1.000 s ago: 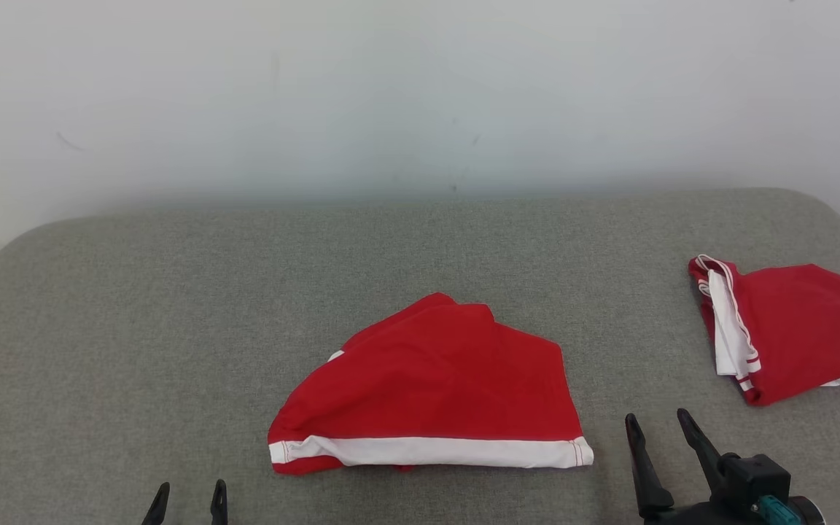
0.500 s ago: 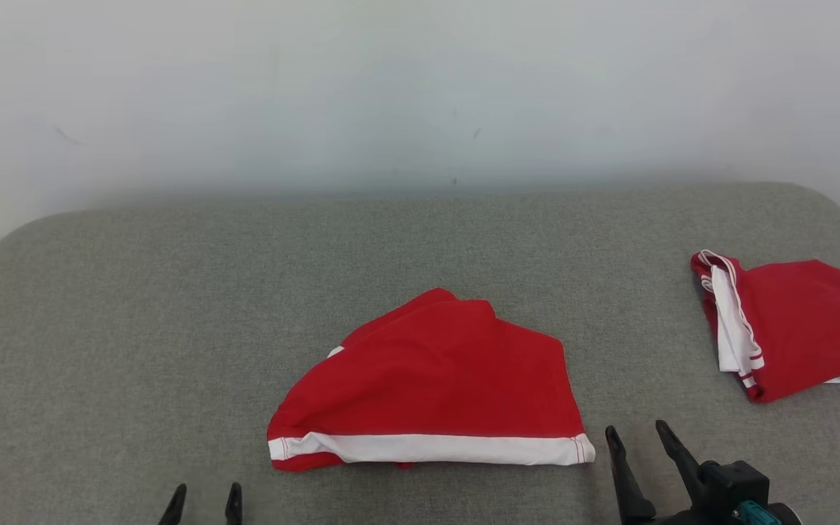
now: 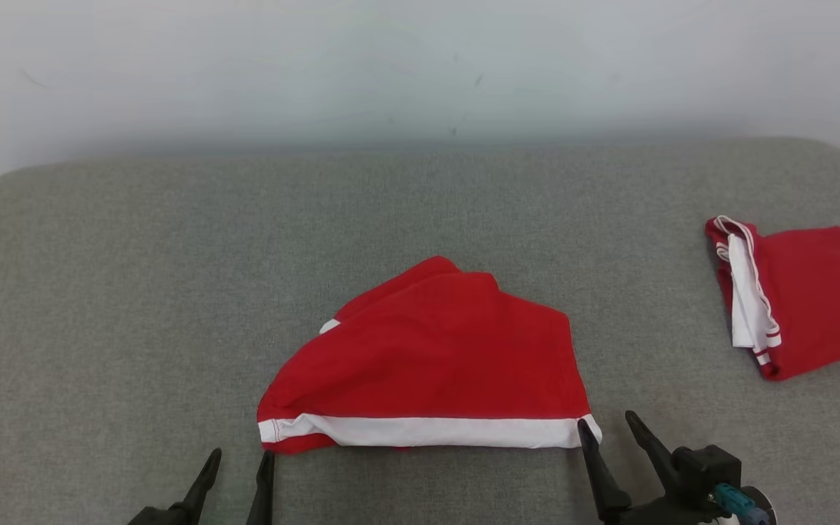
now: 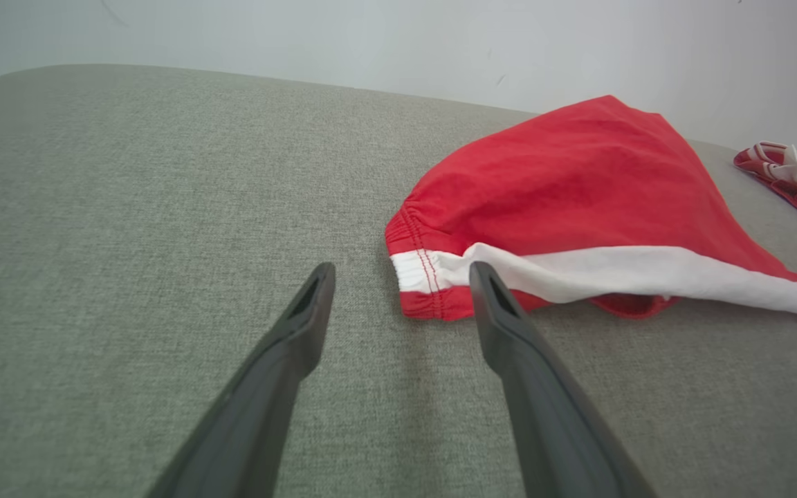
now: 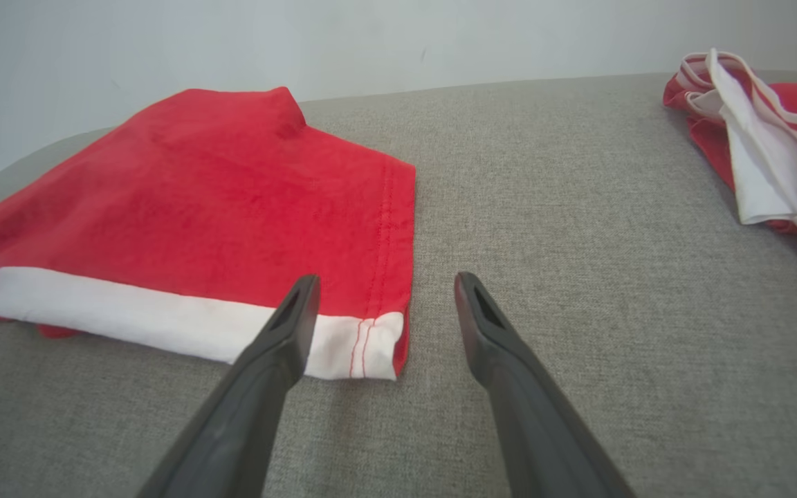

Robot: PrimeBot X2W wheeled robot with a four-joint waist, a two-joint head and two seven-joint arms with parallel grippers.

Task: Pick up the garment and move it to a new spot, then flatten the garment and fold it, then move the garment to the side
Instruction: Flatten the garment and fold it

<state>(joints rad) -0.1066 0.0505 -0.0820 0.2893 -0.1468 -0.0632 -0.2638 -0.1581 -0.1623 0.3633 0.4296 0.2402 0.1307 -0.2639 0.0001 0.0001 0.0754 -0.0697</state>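
Grey cushion [image 3: 135, 292] | garment [image 3: 427, 350] centre, open room leftward | left hand [image 3: 242, 456], right hand [image 3: 607, 421] spread beside hem corners

My head camera looks down across the grey cushion [image 3: 99, 292]. Both wrist cameras sit low over it, sharing the red shorts [image 3: 427, 350].

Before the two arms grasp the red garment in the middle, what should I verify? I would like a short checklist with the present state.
1. left gripper open: ok.
2. right gripper open: ok.
3. The white band of the garment has one end ahead between each gripper's fingers: ok.
4. Cloth gripped: not ok, nothing is held yet.
5. The second garment lies apart, to the right: ok.
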